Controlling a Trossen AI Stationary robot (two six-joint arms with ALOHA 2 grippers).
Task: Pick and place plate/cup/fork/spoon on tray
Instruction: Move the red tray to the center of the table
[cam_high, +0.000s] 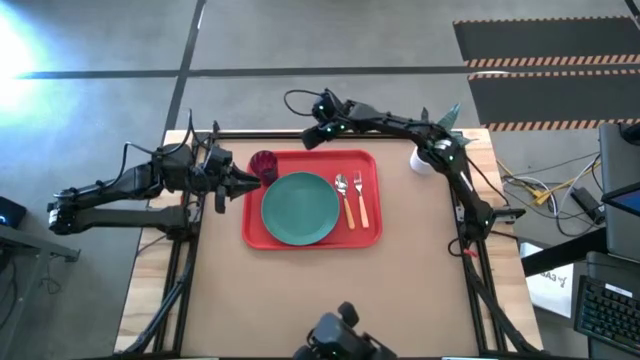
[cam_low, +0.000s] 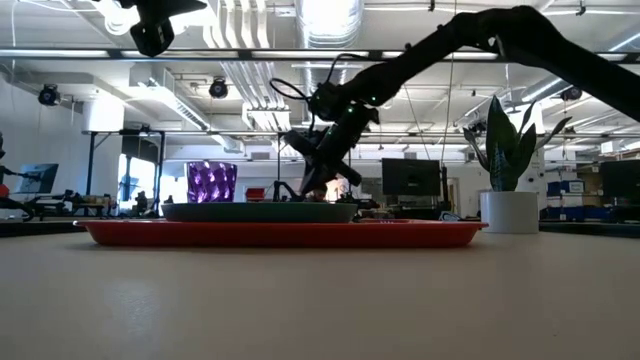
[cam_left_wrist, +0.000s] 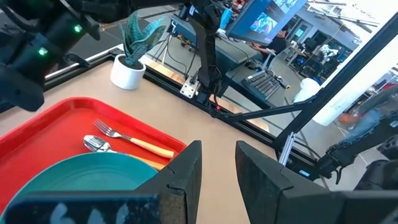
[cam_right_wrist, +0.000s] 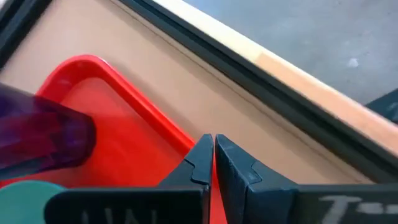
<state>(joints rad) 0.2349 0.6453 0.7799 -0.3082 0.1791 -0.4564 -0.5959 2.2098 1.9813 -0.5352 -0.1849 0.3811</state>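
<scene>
The red tray (cam_high: 370, 236) lies in the far half of the table. On it rest the teal plate (cam_high: 300, 207), the dark purple cup (cam_high: 264, 163) upright in the far left corner, and the spoon (cam_high: 342, 188) and the fork (cam_high: 358, 196) side by side to the right of the plate. My left gripper (cam_high: 243, 183) is open and empty over the tray's left edge, beside the cup; its wrist view shows the plate (cam_left_wrist: 81, 180), the spoon (cam_left_wrist: 96, 144) and the fork (cam_left_wrist: 134, 142). My right gripper (cam_high: 308, 137) is shut and empty, above the tray's far rim (cam_right_wrist: 124, 93), near the cup (cam_right_wrist: 37, 134).
A white pot with a green plant (cam_high: 425, 160) stands at the table's far right, near my right arm. A dark frame runs along the table's edges. The near half of the table has bare brown surface (cam_high: 330, 290).
</scene>
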